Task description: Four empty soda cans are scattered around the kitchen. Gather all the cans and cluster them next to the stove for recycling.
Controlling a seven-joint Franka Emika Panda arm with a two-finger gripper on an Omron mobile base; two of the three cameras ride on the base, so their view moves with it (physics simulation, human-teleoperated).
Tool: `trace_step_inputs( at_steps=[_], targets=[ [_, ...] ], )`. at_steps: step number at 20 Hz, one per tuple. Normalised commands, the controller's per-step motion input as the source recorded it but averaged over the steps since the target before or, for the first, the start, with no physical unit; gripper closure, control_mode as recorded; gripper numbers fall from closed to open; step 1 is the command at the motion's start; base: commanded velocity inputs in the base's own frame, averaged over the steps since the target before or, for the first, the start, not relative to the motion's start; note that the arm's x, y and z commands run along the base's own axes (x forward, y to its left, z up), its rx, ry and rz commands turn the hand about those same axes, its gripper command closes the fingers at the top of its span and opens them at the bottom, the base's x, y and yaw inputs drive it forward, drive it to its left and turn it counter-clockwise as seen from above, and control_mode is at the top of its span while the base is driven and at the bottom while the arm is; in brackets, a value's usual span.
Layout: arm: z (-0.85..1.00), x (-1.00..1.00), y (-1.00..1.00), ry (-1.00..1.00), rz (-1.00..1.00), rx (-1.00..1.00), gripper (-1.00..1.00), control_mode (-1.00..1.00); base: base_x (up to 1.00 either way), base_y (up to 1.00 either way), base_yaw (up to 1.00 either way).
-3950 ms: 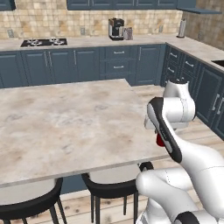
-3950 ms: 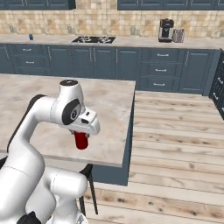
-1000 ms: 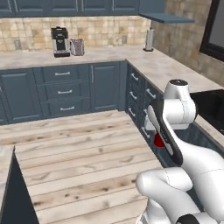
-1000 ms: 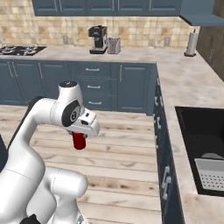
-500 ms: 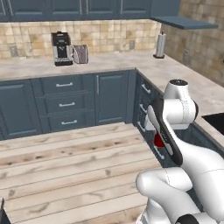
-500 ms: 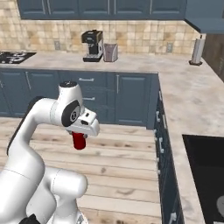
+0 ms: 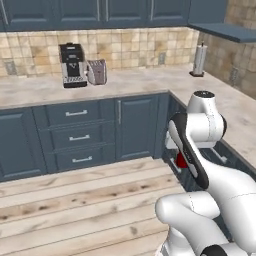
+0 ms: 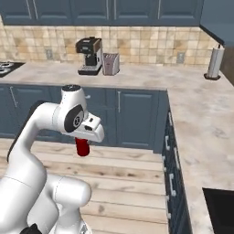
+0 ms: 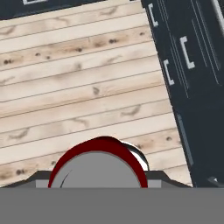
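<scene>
Left to right, right base view: stove (image 8: 6, 67) corner at far left on the counter (image 8: 151, 75), then coffee machine (image 8: 90, 55) with a toaster (image 8: 110, 63) just beside it, paper towel roll (image 8: 215, 62) at the far right near the wall. Gripper (image 8: 83, 145) hangs under the wrist, closed on a red can (image 8: 82, 147), upright, above the wooden floor (image 8: 132, 178) in front of the blue cabinets (image 8: 137, 119). Hand view: can (image 9: 97, 164) top sits close at the bottom, floor planks below it, cabinet drawers (image 9: 192, 65) to the right.
</scene>
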Motion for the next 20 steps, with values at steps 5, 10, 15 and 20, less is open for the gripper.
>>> trace_step_inputs(
  at_steps=[5,10,15,20],
  targets=[
    [0.0,0.0,0.0,0.0,0.0,0.0,1.0,1.0,1.0,0.0,0.01],
    [0.0,0.0,0.0,0.0,0.0,0.0,1.0,1.0,1.0,0.0,0.04],
    [0.0,0.0,0.0,0.0,0.0,0.0,1.0,1.0,0.6,0.01,0.11],
    [0.0,0.0,0.0,0.0,0.0,0.0,1.0,1.0,0.28,0.52,-0.03]
  ],
)
